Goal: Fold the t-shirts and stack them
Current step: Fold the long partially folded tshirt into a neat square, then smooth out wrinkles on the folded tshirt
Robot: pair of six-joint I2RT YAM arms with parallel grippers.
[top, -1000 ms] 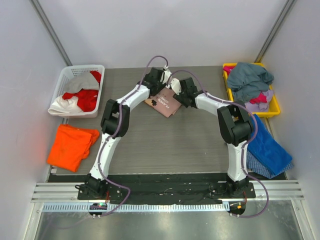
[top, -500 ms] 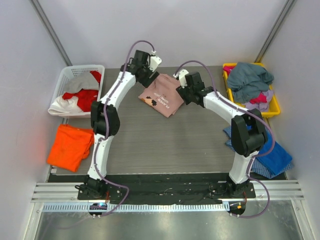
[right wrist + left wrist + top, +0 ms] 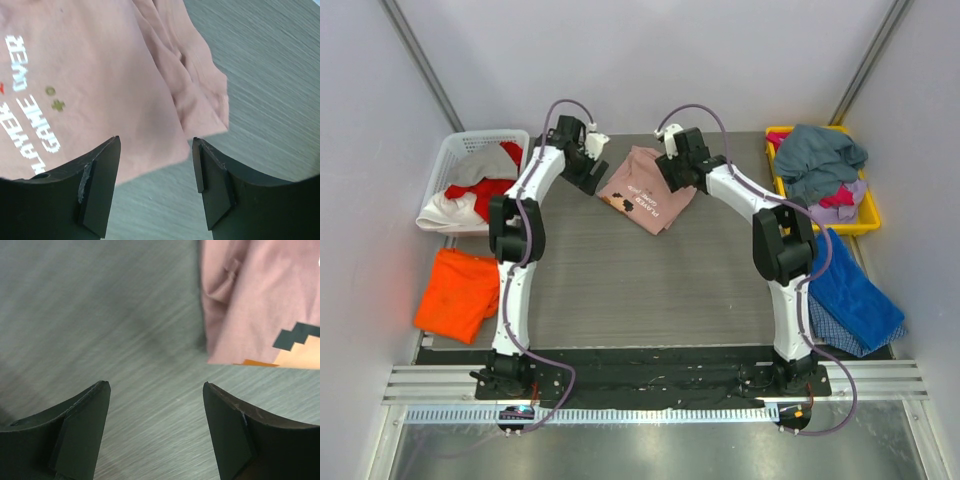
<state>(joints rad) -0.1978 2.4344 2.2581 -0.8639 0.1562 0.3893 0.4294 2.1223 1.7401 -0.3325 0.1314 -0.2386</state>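
**Both grippers open beside the folded pink shirt**

A dusty-pink fabric t-shirt (image 3: 645, 190) with pixel-style lettering lies folded at the far middle of the grey wood-grain table (image 3: 640, 280). The left gripper (image 3: 155, 387) hangs over bare table just left of the shirt, fingers apart and holding nothing. The right gripper (image 3: 156, 142) hovers over the shirt's right edge, its fingers also spread and empty.

A bright orange t-shirt (image 3: 460, 292) lies folded on the table's near left corner. Red and white shirts (image 3: 485, 195) fill the white slatted plastic basket (image 3: 470, 140) at far left. A grey-teal shirt (image 3: 817, 158) tops the yellow plastic bin (image 3: 865, 225) at far right, and a blue shirt (image 3: 855, 290) lies near it.
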